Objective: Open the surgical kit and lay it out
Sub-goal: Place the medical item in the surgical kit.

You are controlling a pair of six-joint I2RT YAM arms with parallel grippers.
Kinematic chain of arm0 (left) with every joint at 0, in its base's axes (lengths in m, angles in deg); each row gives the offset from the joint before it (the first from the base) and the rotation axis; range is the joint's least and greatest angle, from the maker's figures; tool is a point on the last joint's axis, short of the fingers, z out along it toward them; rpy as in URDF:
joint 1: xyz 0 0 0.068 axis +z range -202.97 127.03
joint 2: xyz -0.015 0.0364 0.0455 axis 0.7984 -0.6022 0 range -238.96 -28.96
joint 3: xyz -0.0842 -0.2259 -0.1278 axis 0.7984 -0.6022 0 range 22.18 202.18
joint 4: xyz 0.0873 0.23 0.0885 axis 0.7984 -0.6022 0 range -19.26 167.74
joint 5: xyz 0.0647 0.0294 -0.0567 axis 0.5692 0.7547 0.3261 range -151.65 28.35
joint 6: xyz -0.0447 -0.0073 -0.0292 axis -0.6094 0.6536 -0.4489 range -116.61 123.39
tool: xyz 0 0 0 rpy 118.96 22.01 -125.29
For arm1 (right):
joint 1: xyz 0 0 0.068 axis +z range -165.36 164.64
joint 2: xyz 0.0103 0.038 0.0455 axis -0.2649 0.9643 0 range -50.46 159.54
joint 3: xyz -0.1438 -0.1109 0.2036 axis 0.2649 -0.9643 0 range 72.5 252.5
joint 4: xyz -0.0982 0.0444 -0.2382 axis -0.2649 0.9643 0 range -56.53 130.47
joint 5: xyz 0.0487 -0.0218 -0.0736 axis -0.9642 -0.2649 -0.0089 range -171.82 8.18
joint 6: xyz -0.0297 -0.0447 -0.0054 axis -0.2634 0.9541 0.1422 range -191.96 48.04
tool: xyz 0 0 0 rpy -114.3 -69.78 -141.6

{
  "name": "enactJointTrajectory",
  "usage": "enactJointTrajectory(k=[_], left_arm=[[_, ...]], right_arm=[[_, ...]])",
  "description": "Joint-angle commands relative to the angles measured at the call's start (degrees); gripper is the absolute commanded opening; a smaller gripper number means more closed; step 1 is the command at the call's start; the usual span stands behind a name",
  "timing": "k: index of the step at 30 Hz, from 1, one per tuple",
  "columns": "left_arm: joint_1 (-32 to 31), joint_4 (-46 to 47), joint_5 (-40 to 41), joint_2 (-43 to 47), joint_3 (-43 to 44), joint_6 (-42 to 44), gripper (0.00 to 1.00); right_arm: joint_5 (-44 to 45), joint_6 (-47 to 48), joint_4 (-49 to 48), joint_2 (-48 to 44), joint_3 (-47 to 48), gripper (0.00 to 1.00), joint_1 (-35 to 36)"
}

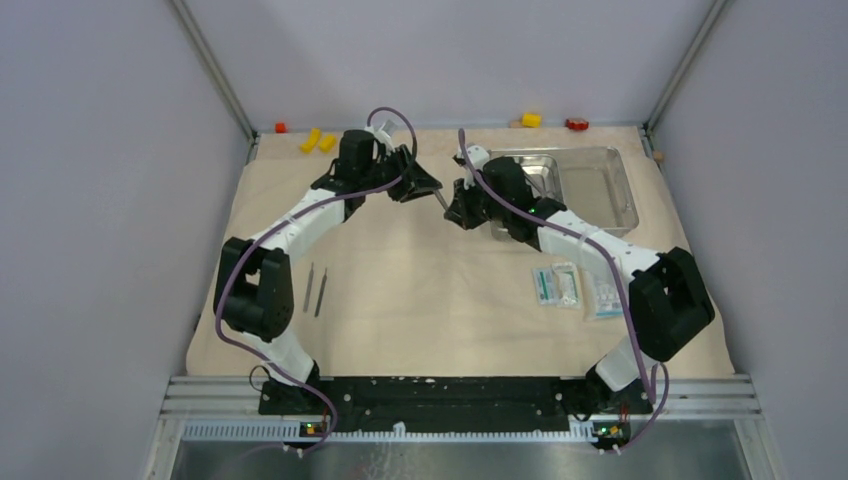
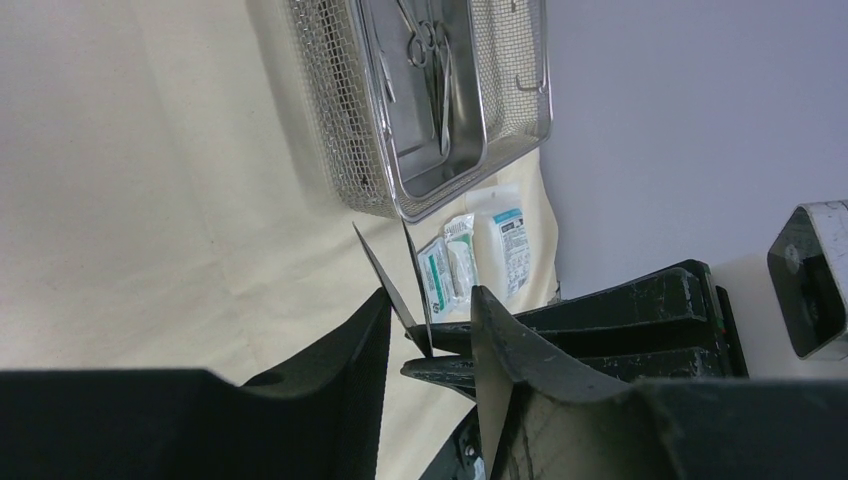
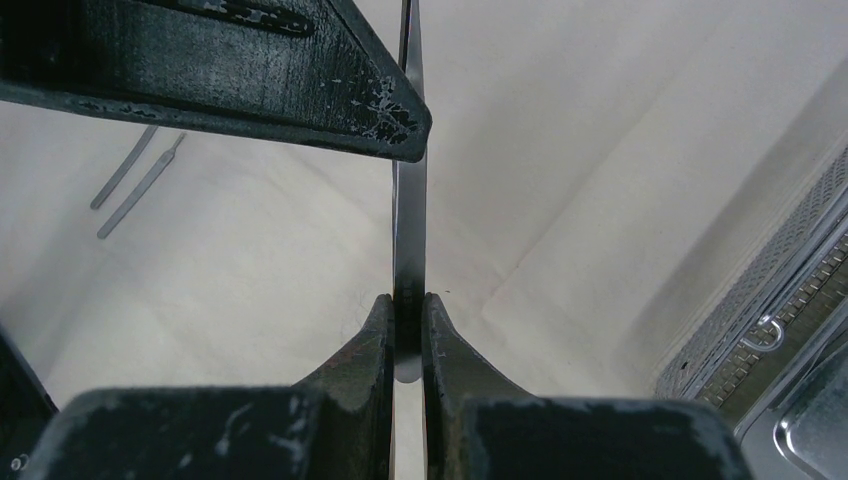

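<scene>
Surgical kit — opened, judging by the beige cloth wrap (image 1: 420, 300) spread flat over the table. Looked roughly midway through the laying out. At far left, set side by side on the cloth: two thin grey metal instruments (image 1: 313, 290). Next, left gripper (image 2: 430, 300), fingers spread either side of thin pointed steel tweezers (image 2: 384, 280), not pinching them. Then right gripper (image 3: 408, 320), pressed together on those tweezers, over the cloth's back middle. Further right, shiny rectangular steel tray (image 1: 595, 190) inside a wire-mesh basket (image 2: 340, 110) — held ring-handled scissors or forceps (image 2: 432, 50) not yet taken out. Just in front, small white-and-teal sealed packets (image 1: 558, 285), laid flat on the cloth.
</scene>
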Motion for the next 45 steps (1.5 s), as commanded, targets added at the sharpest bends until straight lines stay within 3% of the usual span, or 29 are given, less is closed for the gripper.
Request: enactJointTrajectory(k=[1, 18, 34, 38, 45], left_arm=[[-0.31, 4.95, -1.31, -0.02, 0.83, -0.81, 0.39], [-1.02, 5.03, -0.46, -0.78, 0.19, -0.07, 0.32], [-1.32, 5.62, -0.1, -1.7, -0.25, 0.13, 0.36], [-1.4, 5.64, -0.05, -1.69, -0.37, 0.24, 0.29], [-1.41, 5.11, 0.69, -1.28, -0.31, 1.05, 0.27]], right_arm=[[0.57, 0.26, -0.77, 0.25, 2.31, 0.0, 1.28], [0.94, -0.03, -0.42, 0.28, 2.87, 0.0, 1.68], [0.63, -0.11, -0.3, 0.34, 3.11, 0.0, 1.72], [0.58, -0.17, -0.33, 0.46, 3.11, 0.0, 1.72], [-0.57, 0.01, -0.25, 0.75, 3.24, 0.0, 1.72]])
